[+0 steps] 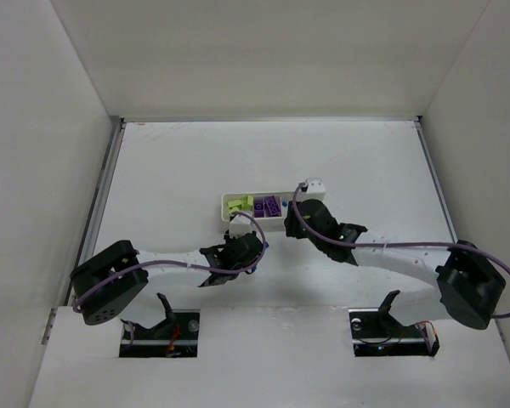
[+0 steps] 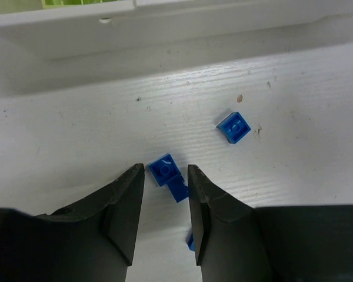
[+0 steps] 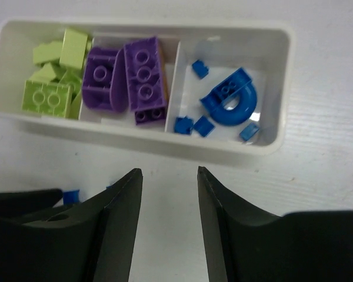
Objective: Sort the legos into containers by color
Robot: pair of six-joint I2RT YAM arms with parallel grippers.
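The white three-part tray (image 3: 165,147) holds yellow-green legos (image 3: 50,88) on the left, purple legos (image 3: 132,76) in the middle and blue legos (image 3: 226,103) on the right. It also shows in the top view (image 1: 225,206). My right gripper (image 3: 168,171) is open and empty, just in front of the tray's near wall. My left gripper (image 2: 165,168) is open, low over the table, its tips either side of a blue lego (image 2: 163,170) with a second blue piece (image 2: 177,190) against it. Another blue lego (image 2: 233,127) lies to the right, apart.
The tray's near wall (image 2: 165,23) runs across the top of the left wrist view. A blue sliver (image 2: 190,241) shows behind the left gripper's right finger. Two small blue bits (image 3: 71,195) lie on the table by the right gripper's left finger. White enclosure walls (image 1: 34,170) surround the table.
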